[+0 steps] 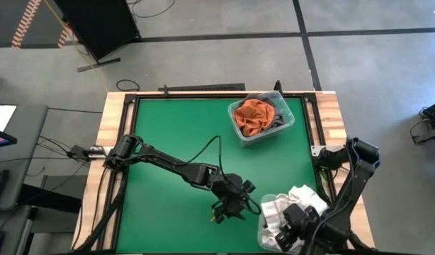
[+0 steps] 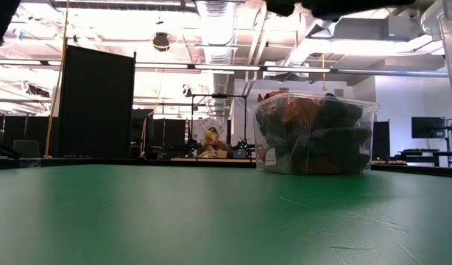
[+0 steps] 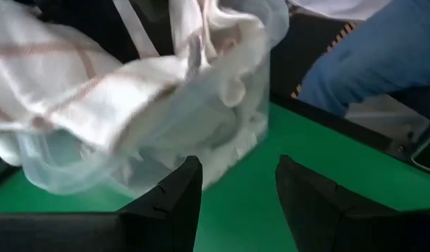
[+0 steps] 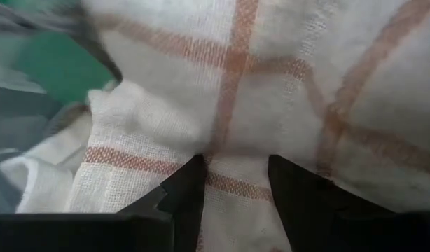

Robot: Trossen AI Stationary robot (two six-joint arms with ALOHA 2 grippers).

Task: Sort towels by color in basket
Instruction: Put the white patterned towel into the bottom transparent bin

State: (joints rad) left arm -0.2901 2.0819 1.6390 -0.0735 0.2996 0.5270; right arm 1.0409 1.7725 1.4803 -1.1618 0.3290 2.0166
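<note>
Towels: sorted into two clear plastic tubs on a green table (image 1: 175,142).
Far tub (image 1: 261,120): near the table's back right corner; holds a rust orange towel (image 1: 251,117) on top, with a dark grey towel (image 1: 278,113) beside and under it.
Near tub (image 1: 274,227): at the front right edge; holds white towels (image 1: 302,198), one spilling over the rim.
Grid towel (image 4: 271,91): white with thin reddish lines, lying on top of the near tub.
Left gripper (image 3: 232,192): well above the table just beside the near tub, fingers apart, holding nothing.
Right gripper (image 4: 232,185): directly above the near tub, its fingers apart and pressed against the grid towel.
Low view: only the far tub (image 2: 314,132) shows clearly, orange and dark cloth visible through its wall.
</note>
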